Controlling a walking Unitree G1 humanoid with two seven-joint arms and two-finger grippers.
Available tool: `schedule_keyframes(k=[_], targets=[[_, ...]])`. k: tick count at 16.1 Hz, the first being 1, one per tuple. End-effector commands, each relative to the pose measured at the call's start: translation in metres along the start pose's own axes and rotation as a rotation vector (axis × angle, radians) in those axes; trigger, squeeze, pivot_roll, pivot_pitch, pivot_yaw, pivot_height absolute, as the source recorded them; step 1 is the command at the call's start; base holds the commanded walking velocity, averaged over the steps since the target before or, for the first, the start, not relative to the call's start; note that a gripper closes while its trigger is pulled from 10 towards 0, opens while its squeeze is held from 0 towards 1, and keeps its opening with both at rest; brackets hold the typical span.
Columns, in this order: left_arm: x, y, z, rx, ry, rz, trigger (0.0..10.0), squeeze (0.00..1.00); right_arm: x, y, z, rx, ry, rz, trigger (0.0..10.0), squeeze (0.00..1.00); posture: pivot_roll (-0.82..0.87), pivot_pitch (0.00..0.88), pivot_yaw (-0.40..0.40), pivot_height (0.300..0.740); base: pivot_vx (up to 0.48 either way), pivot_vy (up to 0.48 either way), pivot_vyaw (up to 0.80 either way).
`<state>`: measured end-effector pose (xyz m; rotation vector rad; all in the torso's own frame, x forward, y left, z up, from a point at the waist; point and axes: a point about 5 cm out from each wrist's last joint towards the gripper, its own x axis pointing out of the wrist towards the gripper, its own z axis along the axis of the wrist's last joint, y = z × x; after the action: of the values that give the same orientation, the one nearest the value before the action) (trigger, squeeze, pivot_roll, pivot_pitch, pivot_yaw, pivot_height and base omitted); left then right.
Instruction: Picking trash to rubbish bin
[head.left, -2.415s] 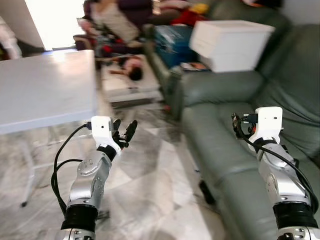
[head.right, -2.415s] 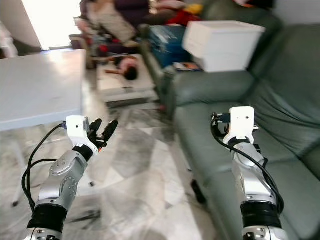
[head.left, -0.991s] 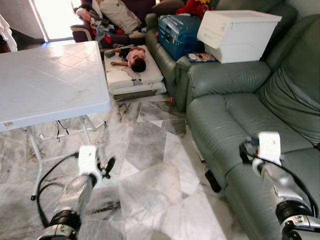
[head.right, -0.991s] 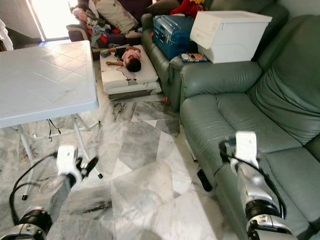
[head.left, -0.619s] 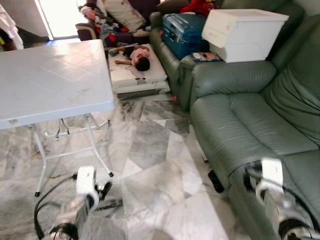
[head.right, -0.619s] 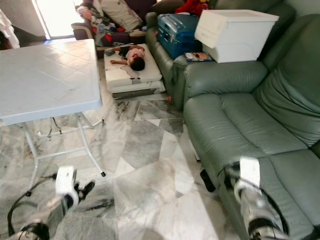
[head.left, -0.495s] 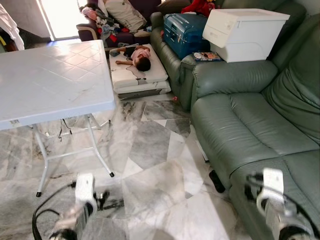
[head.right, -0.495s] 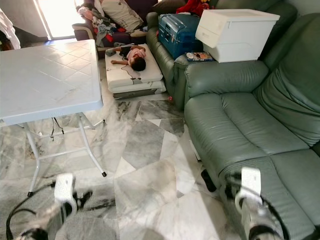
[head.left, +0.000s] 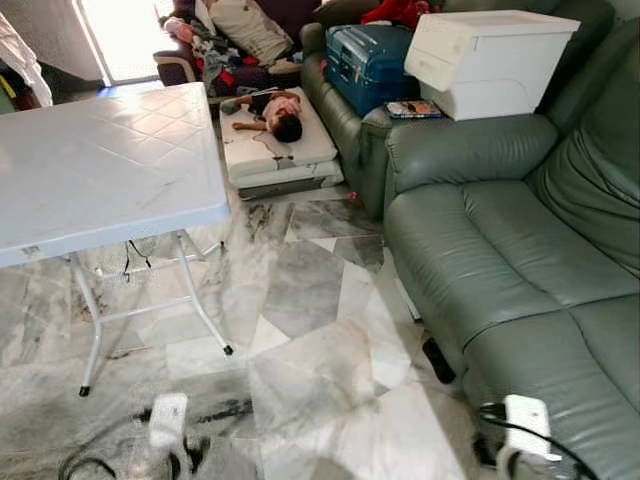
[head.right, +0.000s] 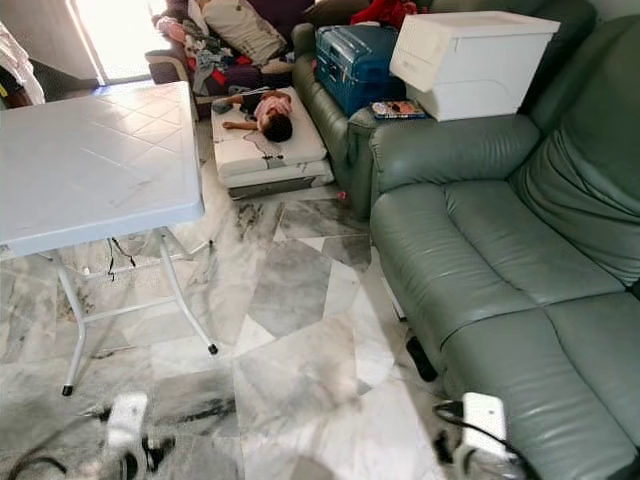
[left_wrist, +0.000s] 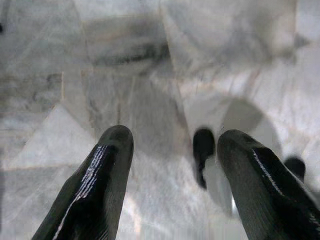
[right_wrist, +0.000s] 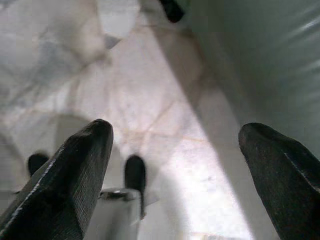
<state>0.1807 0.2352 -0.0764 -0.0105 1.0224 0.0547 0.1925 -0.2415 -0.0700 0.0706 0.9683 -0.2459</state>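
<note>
While the robot stands in a living room, the left eye view looks down on a marble floor (head.left: 320, 330) between a white folding worktop (head.left: 100, 180) and a green leather sofa (head.left: 500, 260). A white storage box (head.left: 490, 60) sits on the sofa arm, beside a blue suitcase (head.left: 365, 60), and a small child (head.left: 275, 112) lies on a low white mattress (head.left: 275, 150) further back. Both arms hang low at the bottom edge, probably because nothing is chosen yet for picking: the left claw (head.left: 185, 462) is well above the floor, the right claw (head.left: 485, 450) is near the sofa front. I can make out no clear piece of trash and no rubbish bin; a small dark object (head.left: 437, 360) lies on the floor at the sofa base, but what it is I cannot tell.

Seen from the right eye, the scene is the same, with the worktop legs standing on the marble.

Looking along the left wrist, the two black fingers (left_wrist: 95, 185) stand apart with only blurred marble between them, so this claw is open and holds nothing.

From the right wrist, the fingers (right_wrist: 70, 180) are spread very wide over the floor beside the sofa's side; this claw also is open and empty, touching nothing.
</note>
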Motion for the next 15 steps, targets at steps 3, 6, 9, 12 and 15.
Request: schedule_keyframes(k=[3, 6, 9, 12, 15], targets=[[0.001, -0.006, -0.007, 0.06, 0.051, -0.002, 10.0, 0.0, 0.001, 0.012, 0.0, -0.023, 0.019, 0.017, 10.0, 0.0, 0.11, 0.049, 0.026, 0.74, 0.0, 0.0, 0.0], [0.003, -0.014, 0.001, 0.088, 0.043, -0.023, 10.0, 0.0, 0.002, 0.019, 0.007, -0.032, 0.012, 0.02, 10.0, 0.0, 0.11, 0.043, 0.028, 0.74, 0.0, 0.0, -0.75], [0.003, -0.016, 0.0, 0.078, 0.039, -0.029, 10.0, 0.0, 0.002, 0.017, 0.009, -0.049, 0.007, 0.02, 10.0, 0.0, 0.1, 0.043, 0.03, 0.74, 0.0, 0.0, -0.74], [0.004, -0.018, -0.001, 0.07, 0.045, -0.023, 10.0, 0.0, 0.002, 0.016, 0.01, -0.071, 0.011, 0.016, 10.0, 0.0, 0.1, 0.04, 0.029, 0.74, 0.324, 0.0, -0.73], [0.004, -0.019, 0.0, 0.073, 0.043, -0.025, 10.0, 0.0, 0.002, 0.016, 0.012, -0.088, 0.011, 0.011, 10.0, 0.0, 0.09, 0.035, 0.027, 0.74, 0.339, 0.0, -0.63]])
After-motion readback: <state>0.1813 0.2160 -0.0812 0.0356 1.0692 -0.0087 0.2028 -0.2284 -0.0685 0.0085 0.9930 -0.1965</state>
